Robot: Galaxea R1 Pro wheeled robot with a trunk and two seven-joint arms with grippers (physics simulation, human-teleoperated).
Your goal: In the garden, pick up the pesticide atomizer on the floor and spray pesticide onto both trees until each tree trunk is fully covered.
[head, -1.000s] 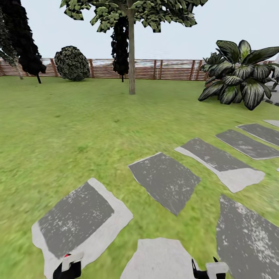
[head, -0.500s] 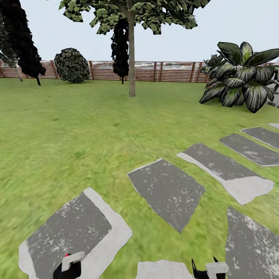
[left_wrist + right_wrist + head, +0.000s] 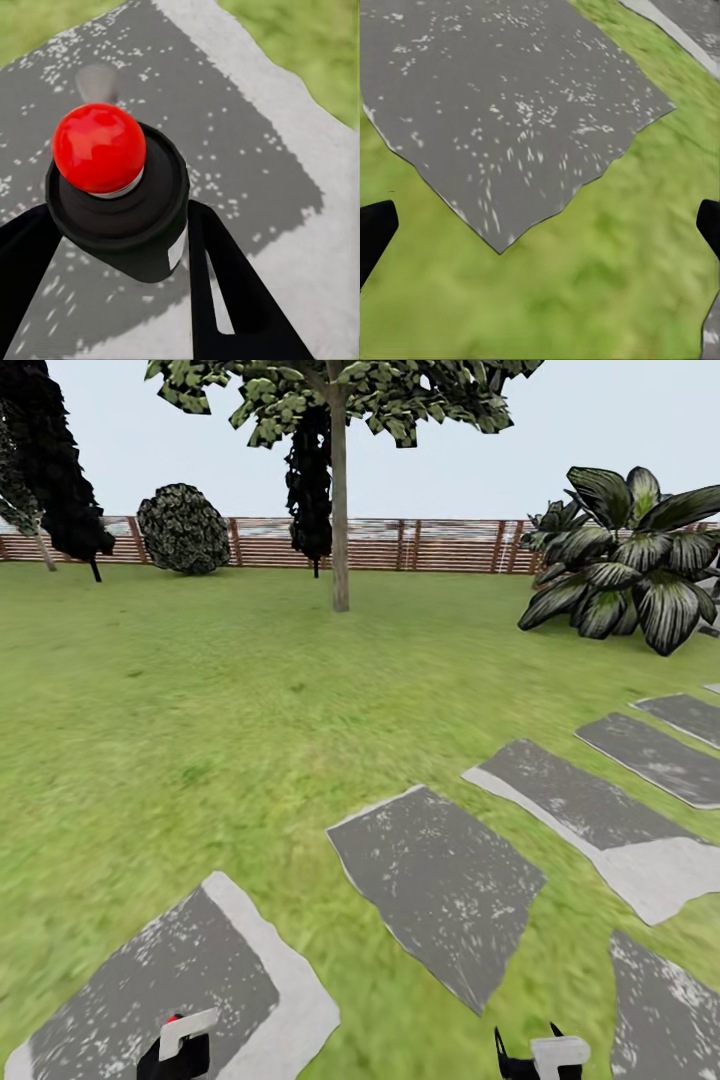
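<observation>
Red-topped atomizer (image 3: 116, 195) clamped in left gripper (image 3: 120, 247), over a grey paving slab (image 3: 247, 172).
Dark bottle body sits between the two black fingers (image 3: 225, 285), touching both, red ball top up; in the head view its red tip just peeks at the bottom edge by the left gripper (image 3: 180, 1050). Right gripper (image 3: 540, 225) spread wide, holding nothing, above grass and a slab corner. Ahead across the lawn (image 3: 200, 690): a pale-trunk tree (image 3: 340, 510) before the slat fence (image 3: 430, 545), striped palm-like plant (image 3: 630, 550) to the right.
</observation>
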